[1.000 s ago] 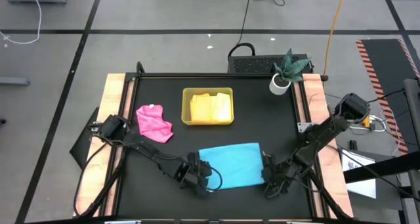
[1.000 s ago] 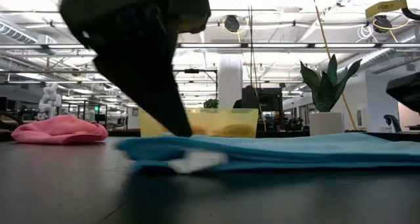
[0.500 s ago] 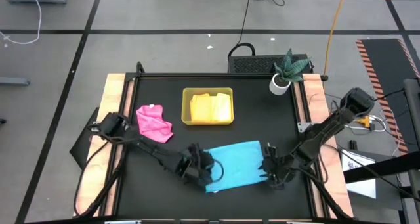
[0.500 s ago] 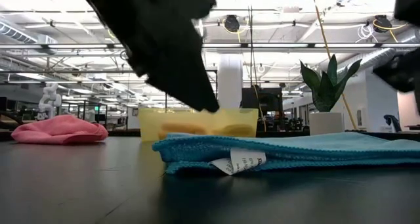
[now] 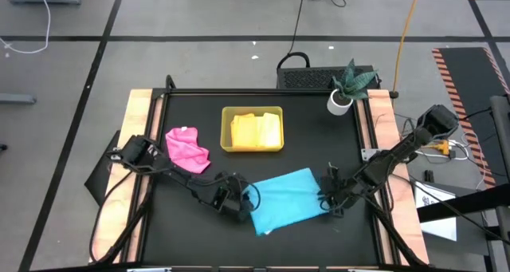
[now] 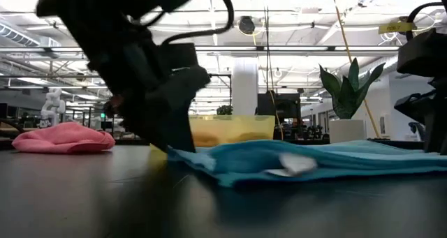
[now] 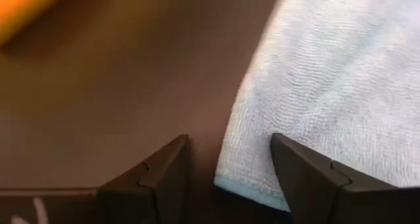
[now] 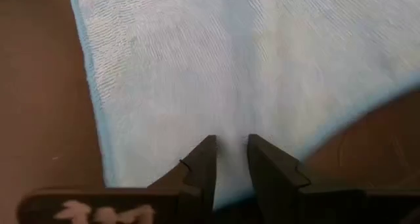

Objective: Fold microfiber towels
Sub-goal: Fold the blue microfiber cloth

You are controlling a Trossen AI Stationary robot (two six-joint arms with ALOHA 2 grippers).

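The sky blue towel (image 5: 285, 200) lies folded and askew on the black table's near middle, its white label (image 6: 293, 165) showing in the low view. My left gripper (image 5: 238, 204) is open at the towel's left end, and the towel's edge (image 7: 230, 175) lies between its fingers. My right gripper (image 5: 330, 199) is shut on the towel's right end. The pink towel (image 5: 188, 149) lies bunched at the left. The yellow towel (image 5: 256, 130) lies in the yellow-green tray (image 5: 226, 128). The orange towel is out of view. My left gripper's fingers (image 7: 164, 175) stand on either side of the blue towel's left edge; I cannot tell whether they touch it. My right gripper pinches the blue towel at its right edge (image 8: 226, 129) between its two fingers, coming slanting down from the table's right. The towel lies on the table.
A small potted plant (image 5: 347, 87) stands at the table's far right corner. The tray stands at the far middle. Wooden rails (image 5: 137, 144) run along the table's left and right sides.
Both grippers have gone toward the table's far edge, the right one farther. The blue towel has slid along the table with them and turned, so that its right end now lies farther back than its left end.
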